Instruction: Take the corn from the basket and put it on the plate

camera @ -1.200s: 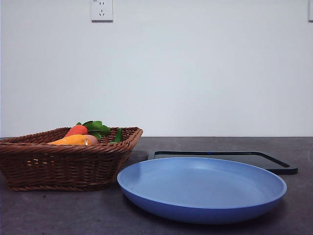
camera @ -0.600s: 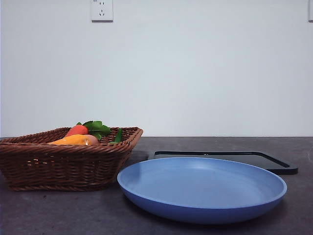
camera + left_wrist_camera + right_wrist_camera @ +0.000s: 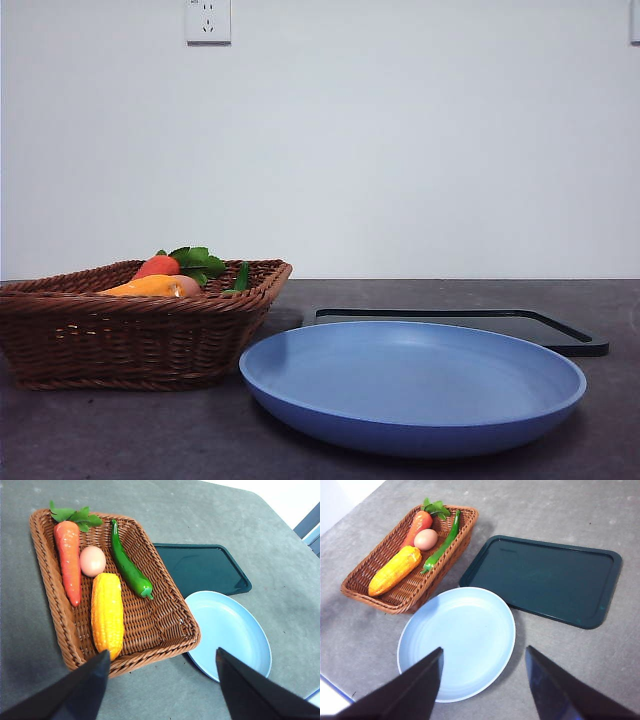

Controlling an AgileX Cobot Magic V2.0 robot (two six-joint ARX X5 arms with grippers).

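The orange-yellow corn [image 3: 107, 614] lies in the brown wicker basket [image 3: 165, 625], beside a carrot and an egg-shaped item. In the front view the corn [image 3: 150, 287] just shows over the basket [image 3: 130, 335] rim at the left. The blue plate [image 3: 412, 385] sits bare to the basket's right, also seen as the plate [image 3: 457, 640] and the plate [image 3: 230, 632]. My left gripper [image 3: 159, 690] hangs open high above the table, near the basket's edge. My right gripper [image 3: 484, 690] is open too, high over the plate. Neither holds anything.
The basket also holds a red-orange carrot [image 3: 69, 560] with green leaves, a pinkish egg-shaped item [image 3: 92, 561] and a green pepper [image 3: 129, 569]. A flat black tray [image 3: 545, 579] lies behind the plate. A wall socket [image 3: 208, 20] is on the white wall.
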